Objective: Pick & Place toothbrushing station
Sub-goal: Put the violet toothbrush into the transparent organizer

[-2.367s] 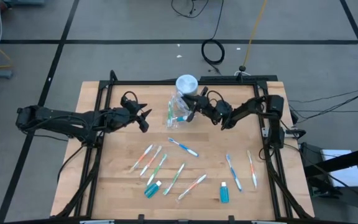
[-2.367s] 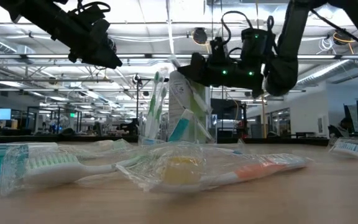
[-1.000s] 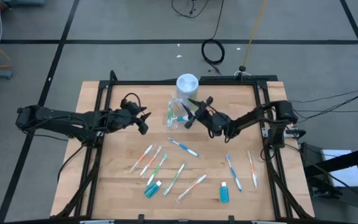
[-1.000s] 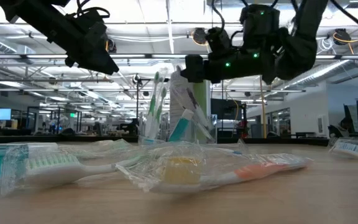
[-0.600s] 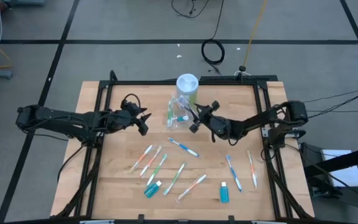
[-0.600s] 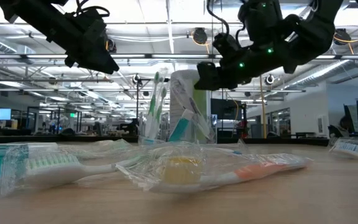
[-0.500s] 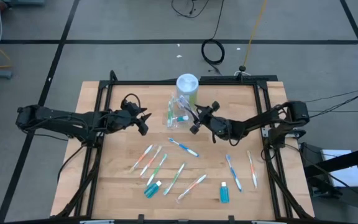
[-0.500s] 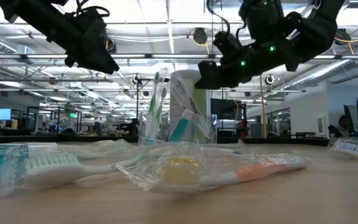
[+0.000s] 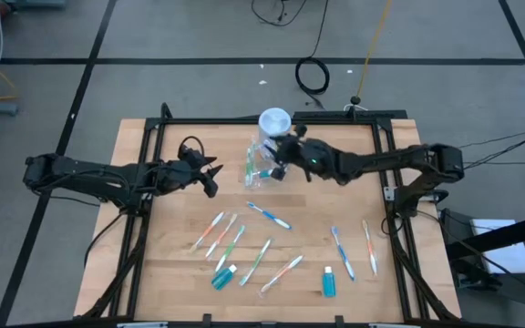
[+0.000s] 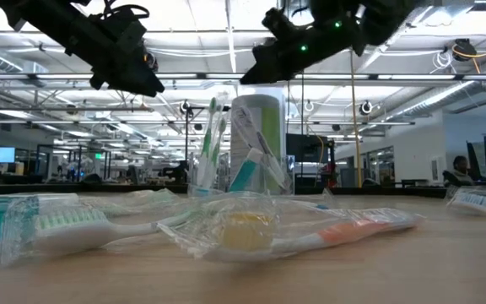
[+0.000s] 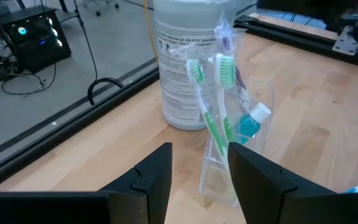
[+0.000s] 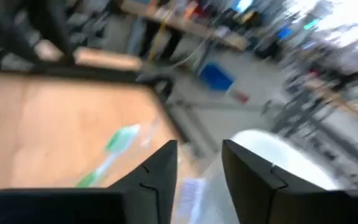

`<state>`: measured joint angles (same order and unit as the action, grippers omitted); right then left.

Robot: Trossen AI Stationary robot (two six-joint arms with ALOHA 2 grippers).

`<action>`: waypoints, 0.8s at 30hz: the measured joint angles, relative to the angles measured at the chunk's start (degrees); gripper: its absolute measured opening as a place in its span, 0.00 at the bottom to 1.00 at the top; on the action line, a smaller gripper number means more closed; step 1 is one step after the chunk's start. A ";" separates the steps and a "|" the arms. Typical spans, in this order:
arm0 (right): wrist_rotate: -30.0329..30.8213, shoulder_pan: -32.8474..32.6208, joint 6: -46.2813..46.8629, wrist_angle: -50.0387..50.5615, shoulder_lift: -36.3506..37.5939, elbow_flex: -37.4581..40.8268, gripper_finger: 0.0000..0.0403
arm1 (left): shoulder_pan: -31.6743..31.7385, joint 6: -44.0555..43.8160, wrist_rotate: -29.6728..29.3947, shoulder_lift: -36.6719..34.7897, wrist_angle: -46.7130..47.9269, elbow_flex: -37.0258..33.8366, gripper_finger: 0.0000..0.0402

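A small clear cup (image 9: 261, 167) stands on the table's far middle, holding two green toothbrushes (image 11: 211, 118) and a blue tube (image 11: 250, 126); it also shows in the low view (image 10: 239, 173). Several wrapped pastel toothbrushes (image 9: 270, 216) and two blue tubes (image 9: 224, 275) lie flat on the wood nearer the front. My left gripper (image 9: 212, 175) hovers open left of the cup, facing it (image 11: 201, 149). My right gripper (image 9: 277, 158) is open and empty, raised above the cup's right side (image 10: 256, 72); its wrist view (image 12: 199, 149) is blurred.
A white canister (image 9: 274, 121) stands right behind the cup, close under my right gripper. A black frame rail (image 9: 244, 118) runs along the table's edges. Wrapped toothbrushes (image 10: 310, 232) lie near the front edge. Bare wood (image 9: 171, 219) lies left of the brushes.
My right gripper has risen and gone toward the table's far edge, from beside the cup's right to above it near the white canister, its arm stretching out leftward. The cup and the brushes have stayed where they were.
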<state>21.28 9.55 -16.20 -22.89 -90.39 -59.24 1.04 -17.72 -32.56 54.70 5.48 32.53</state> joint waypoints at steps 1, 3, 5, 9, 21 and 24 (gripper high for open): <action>-0.50 0.31 2.02 2.82 -0.38 -1.01 0.25 | 0.04 0.00 -0.07 0.00 0.02 0.00 0.41; -0.04 0.34 5.60 6.60 -0.63 -1.29 0.22 | 0.04 0.00 -0.34 0.00 0.02 0.00 0.41; 1.77 0.36 8.30 6.78 -0.72 -0.45 0.21 | 0.04 0.01 -0.45 0.00 0.02 0.00 0.41; 2.79 0.68 13.25 6.46 -0.63 1.42 0.23 | 0.04 0.90 -0.45 0.00 0.04 0.00 0.41; -2.26 3.75 17.01 -1.49 -4.58 5.60 0.33 | 0.04 0.85 -0.45 0.00 -0.10 0.00 0.41; -2.09 4.35 16.98 -3.58 -5.26 5.43 0.33 | 0.04 0.85 -0.45 0.00 -0.11 0.00 0.41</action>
<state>19.19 13.90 0.78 -26.48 -95.65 -53.82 1.08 -16.86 -33.01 54.70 5.36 32.53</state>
